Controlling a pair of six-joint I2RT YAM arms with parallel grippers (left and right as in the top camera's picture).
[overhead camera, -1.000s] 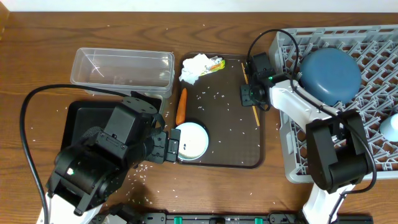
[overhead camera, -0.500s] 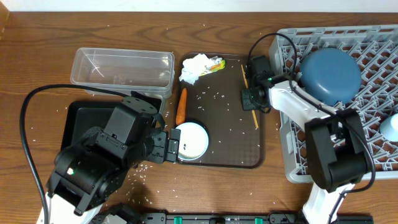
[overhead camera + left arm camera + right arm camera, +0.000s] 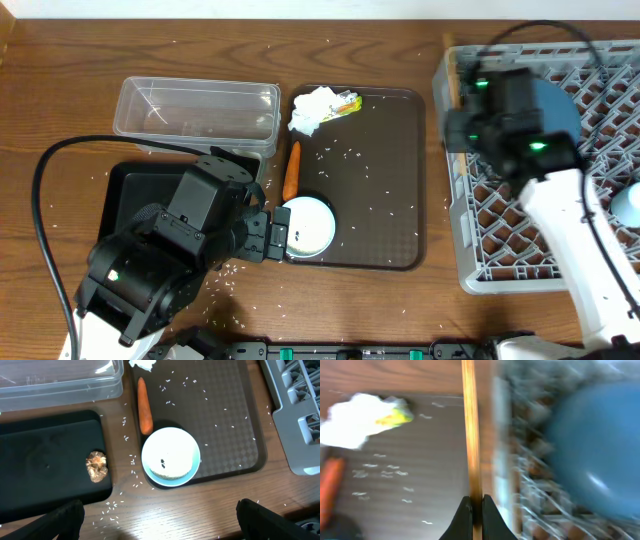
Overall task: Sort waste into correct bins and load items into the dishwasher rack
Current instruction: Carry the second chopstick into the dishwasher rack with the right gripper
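My right gripper (image 3: 476, 502) is shut on the thin wooden chopsticks (image 3: 469, 425) and holds them over the left edge of the grey dishwasher rack (image 3: 600, 220). From overhead the chopsticks (image 3: 451, 88) stick out beyond the gripper (image 3: 458, 128). The blue bowl-plate (image 3: 560, 115) lies upside down in the rack, and a light blue cup (image 3: 628, 203) shows at the rack's right side. My left gripper (image 3: 160, 527) is open and empty high above the table, left of the white bowl (image 3: 171, 456). The carrot (image 3: 145, 406) lies beside the bowl. The napkin with its yellow-green wrapper (image 3: 320, 106) lies at the tray's back. The pink-white cup is out of view.
The dark brown serving tray (image 3: 385, 190) holds the bowl, carrot, napkin and scattered rice (image 3: 345, 155). The clear tub (image 3: 195, 112) stands at the back left. The black tray (image 3: 45, 460) in front of it holds the brown food lump (image 3: 96, 466). More rice lies on the table.
My right gripper has lifted the chopsticks off the brown tray and carried them right and back to the rack's left edge. The left arm has not moved.
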